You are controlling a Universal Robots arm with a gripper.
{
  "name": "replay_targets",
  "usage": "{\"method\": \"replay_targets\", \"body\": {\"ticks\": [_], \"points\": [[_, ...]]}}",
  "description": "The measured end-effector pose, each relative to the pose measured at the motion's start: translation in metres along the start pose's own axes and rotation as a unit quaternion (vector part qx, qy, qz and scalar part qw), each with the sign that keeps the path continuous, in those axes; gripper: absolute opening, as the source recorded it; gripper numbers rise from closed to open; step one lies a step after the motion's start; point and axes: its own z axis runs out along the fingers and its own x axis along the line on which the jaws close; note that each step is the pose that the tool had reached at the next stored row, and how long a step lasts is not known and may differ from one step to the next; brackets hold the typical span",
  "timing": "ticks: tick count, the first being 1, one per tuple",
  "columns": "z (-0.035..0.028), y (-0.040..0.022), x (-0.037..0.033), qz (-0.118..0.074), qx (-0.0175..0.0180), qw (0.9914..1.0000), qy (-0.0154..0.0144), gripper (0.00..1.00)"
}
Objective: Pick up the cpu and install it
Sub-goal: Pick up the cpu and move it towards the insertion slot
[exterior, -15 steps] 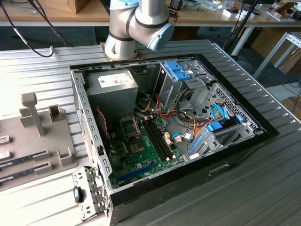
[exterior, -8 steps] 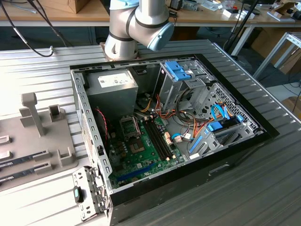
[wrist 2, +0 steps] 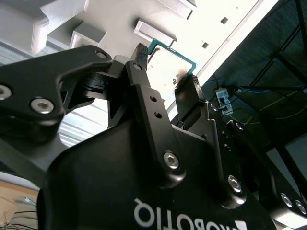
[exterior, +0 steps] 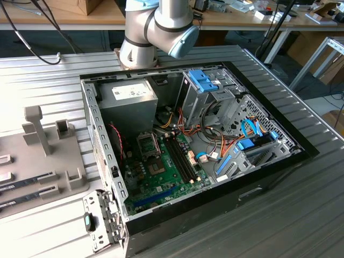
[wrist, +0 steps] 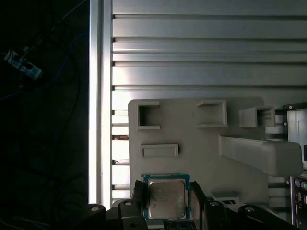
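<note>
The cpu [wrist: 166, 199] is a small square chip with a silver-grey metal top and a green rim. My gripper [wrist: 167, 202] is shut on it, with one black finger [wrist: 138, 195] against each of two opposite edges. In the second wrist view the cpu [wrist 2: 169, 67] sits between the same fingertips [wrist 2: 139, 56] of the gripper [wrist 2: 165, 72]. It hangs above the grey moulded holder plate [wrist: 201, 143]. In the exterior view the open computer case [exterior: 269, 172] lies on its side, and the dark cpu socket [exterior: 148, 143] shows on the green motherboard [exterior: 161, 183].
The grey holder plate [exterior: 48, 161] with upright posts lies on the ribbed metal table [exterior: 43, 80] at the exterior view's left. The arm's base [exterior: 142, 43] stands behind the case. Inside the case are a grey power supply [exterior: 131, 105], drive cages [exterior: 209, 88] and loose cables [exterior: 215, 145].
</note>
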Motion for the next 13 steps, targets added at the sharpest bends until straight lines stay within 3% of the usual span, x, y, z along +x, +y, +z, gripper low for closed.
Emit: {"method": "replay_targets", "body": {"ticks": [13], "points": [[-0.0027, 0.0001, -0.0001, 0.000, 0.0000, 1.00000, 0.0000, 0.47]]}}
